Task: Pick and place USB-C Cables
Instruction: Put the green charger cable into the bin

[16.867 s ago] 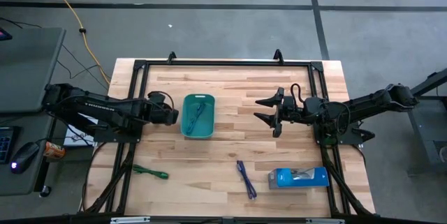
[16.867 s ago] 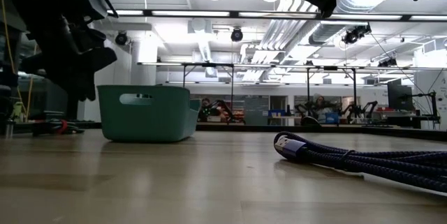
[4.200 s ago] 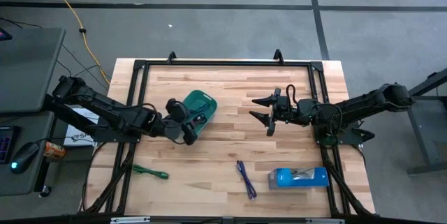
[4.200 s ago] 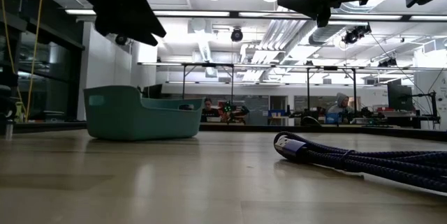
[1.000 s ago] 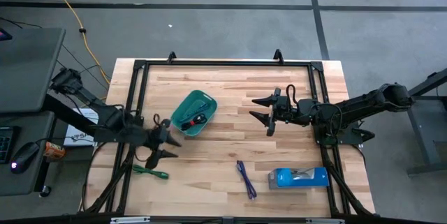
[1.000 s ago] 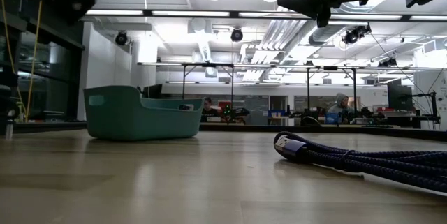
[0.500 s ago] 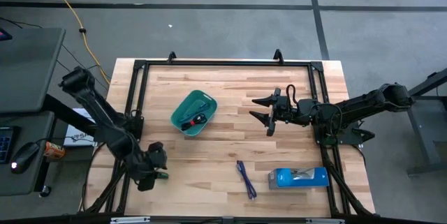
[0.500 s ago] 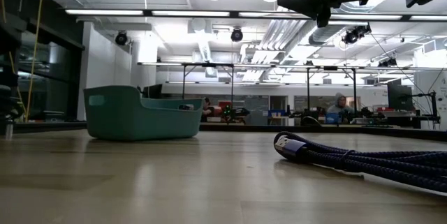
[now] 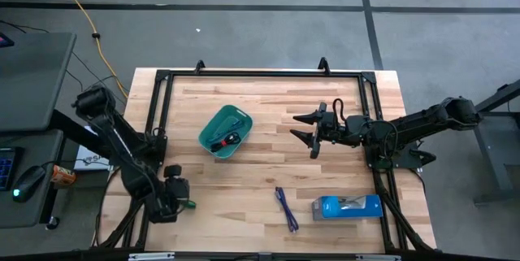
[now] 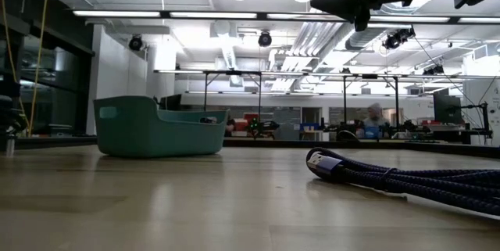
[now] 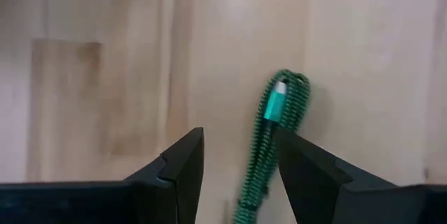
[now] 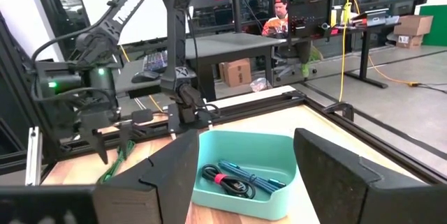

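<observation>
1. The green cable [image 11: 274, 140] lies flat on the worktop [image 9: 268, 123] near its front-left corner, a slim bundle whose long axis in the left wrist view runs away from the camera, connector end farthest out.
2. That bundle passes through the gap between the left gripper's [image 11: 237, 158] fingers, closer to one finger than the other (whether it actually touches that finger I cannot tell).
3. Those fingers stand apart, with worktop showing between them, clamped on nothing; from above, the left gripper [image 9: 173, 198] sits right over the cable, of which only a green tip shows.
4. My judgement: the coming move is a close across the bundle's width, and since the cable sits off-centre, one finger would probably meet it first and nudge it sideways.
5. The left arm is plainly the nearer one; the right gripper [image 9: 309, 131] hangs well apart, above the right middle of the worktop, fingers spread wide and empty.
6. The purple cable [image 9: 285, 209] lies loose on the front centre of the worktop, just beside a blue box [image 9: 348, 206].
7. The teal tray [image 9: 208, 127], left of centre, already holds two cables (a blue one and a black one with a red band, in the right wrist view), so it looks to be the drop point, well apart from the green cable.
</observation>
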`<action>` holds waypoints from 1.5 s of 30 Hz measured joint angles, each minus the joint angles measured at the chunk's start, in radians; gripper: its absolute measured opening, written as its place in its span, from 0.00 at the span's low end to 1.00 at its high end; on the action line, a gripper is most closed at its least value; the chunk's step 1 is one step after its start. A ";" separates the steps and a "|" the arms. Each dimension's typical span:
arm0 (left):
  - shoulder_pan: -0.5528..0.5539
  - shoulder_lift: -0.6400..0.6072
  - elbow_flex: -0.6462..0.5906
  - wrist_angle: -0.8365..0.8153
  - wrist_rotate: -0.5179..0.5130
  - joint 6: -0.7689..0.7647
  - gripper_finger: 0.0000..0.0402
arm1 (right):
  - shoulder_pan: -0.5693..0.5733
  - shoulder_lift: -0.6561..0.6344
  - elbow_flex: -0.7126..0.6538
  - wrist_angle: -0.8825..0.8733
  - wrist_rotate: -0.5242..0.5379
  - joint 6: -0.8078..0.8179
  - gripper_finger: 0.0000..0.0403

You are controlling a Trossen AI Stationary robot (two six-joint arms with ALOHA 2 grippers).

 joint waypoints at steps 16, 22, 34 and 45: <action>-0.101 0.200 0.047 0.023 0.029 -0.002 0.39 | 0.000 0.000 0.000 -0.007 0.000 0.001 0.56; -0.102 0.268 0.055 0.021 0.028 0.006 0.39 | 0.000 0.000 0.000 -0.007 0.000 0.009 0.56; -0.101 0.247 0.047 0.026 0.025 -0.044 0.39 | 0.000 0.000 0.000 -0.037 0.000 0.034 0.56; -0.101 0.247 0.047 0.026 0.032 -0.039 0.39 | 0.000 0.000 0.000 -0.038 0.000 0.030 0.56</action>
